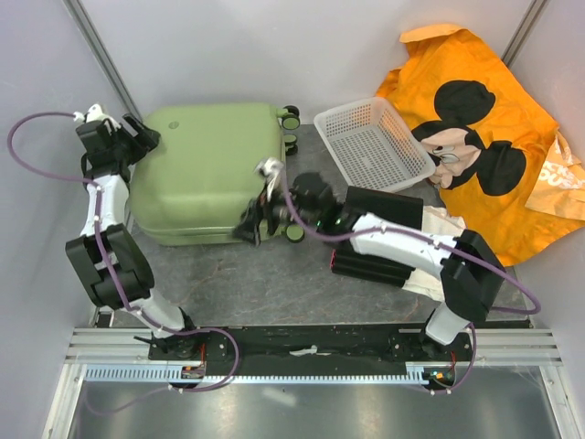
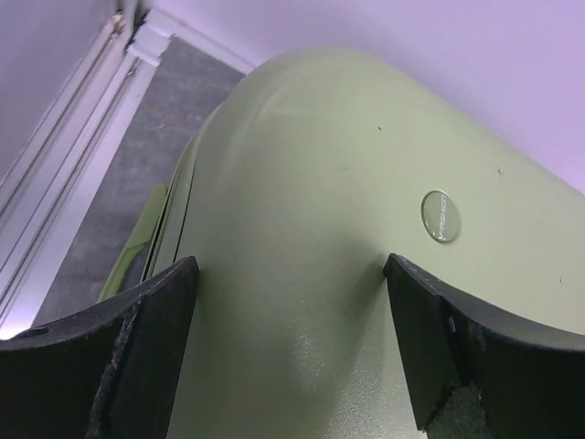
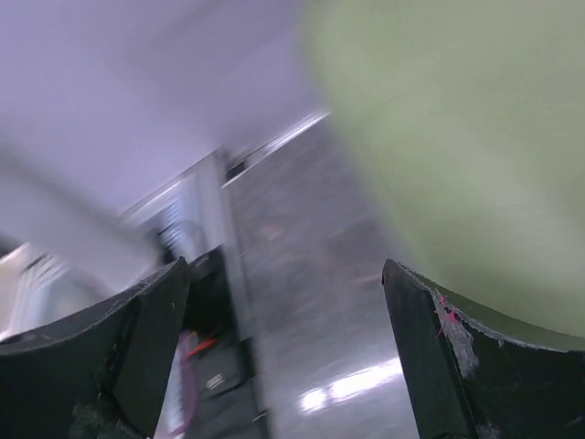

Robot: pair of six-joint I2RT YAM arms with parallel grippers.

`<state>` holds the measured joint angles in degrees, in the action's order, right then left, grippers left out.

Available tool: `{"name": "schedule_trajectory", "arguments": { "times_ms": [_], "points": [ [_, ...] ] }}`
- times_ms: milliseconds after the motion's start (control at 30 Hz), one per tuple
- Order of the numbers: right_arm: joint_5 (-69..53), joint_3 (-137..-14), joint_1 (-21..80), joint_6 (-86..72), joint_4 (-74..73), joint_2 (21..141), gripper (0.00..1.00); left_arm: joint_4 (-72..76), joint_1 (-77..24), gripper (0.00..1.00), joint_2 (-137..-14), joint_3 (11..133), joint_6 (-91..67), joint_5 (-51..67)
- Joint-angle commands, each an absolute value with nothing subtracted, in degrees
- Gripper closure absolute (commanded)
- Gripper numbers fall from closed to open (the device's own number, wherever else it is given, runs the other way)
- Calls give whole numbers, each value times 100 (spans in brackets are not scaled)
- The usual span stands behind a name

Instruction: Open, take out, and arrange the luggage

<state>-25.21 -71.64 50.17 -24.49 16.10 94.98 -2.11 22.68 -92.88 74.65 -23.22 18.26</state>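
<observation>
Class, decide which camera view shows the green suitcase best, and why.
Top external: nearly the whole suitcase shows, lying flat, wheels included. The left wrist view shows only close shell with a round badge; the right wrist view, a blurred green patch.

I see the luggage (image 1: 206,169) in the upper left-centre of the top view: a pale green hard-shell suitcase with rounded corners, lying flat on its broad side and closed. Its small black wheels (image 1: 291,117) point toward the right of the frame. In my left wrist view a round badge (image 2: 440,216) sits on the smooth shell, right of centre.
</observation>
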Motion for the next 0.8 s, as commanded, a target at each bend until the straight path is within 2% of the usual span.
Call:
{"name": "schedule_trajectory", "arguments": {
  "times_ms": [0, 200, 367, 433, 567, 700, 767],
  "points": [
    [-2971, -6662, 5685, -3102, 1730, 9343, 6, -632, 1416, 13, -9755, 8452, -2014, 2839],
    [-2927, -6794, 5871, -3085, 1662, 9352, 7, -1133, 844, 13, -9905, 9411, -1415, 2225],
    [-2454, -7311, 5854, -2173, 661, 8817, 3, -1301, 817, 12, -9230, 9396, -1459, 1302],
    [-2040, -7418, 5722, -1785, 203, 8649, 2, -1450, 817, 12, -8748, 9159, -1450, 751],
    [-2118, -7418, 4932, -1749, 114, 8490, 2, -1977, 817, 12, -7853, 8562, -1573, 159],
    [-2267, -7418, 4133, -1311, 44, 8657, 2, -2171, 817, 12, -6709, 7054, -1617, -175],
    [-2653, -7470, 3930, -1039, 61, 8884, 2, -2284, 817, 8, -6312, 6603, -1635, -229]
  ]
}}
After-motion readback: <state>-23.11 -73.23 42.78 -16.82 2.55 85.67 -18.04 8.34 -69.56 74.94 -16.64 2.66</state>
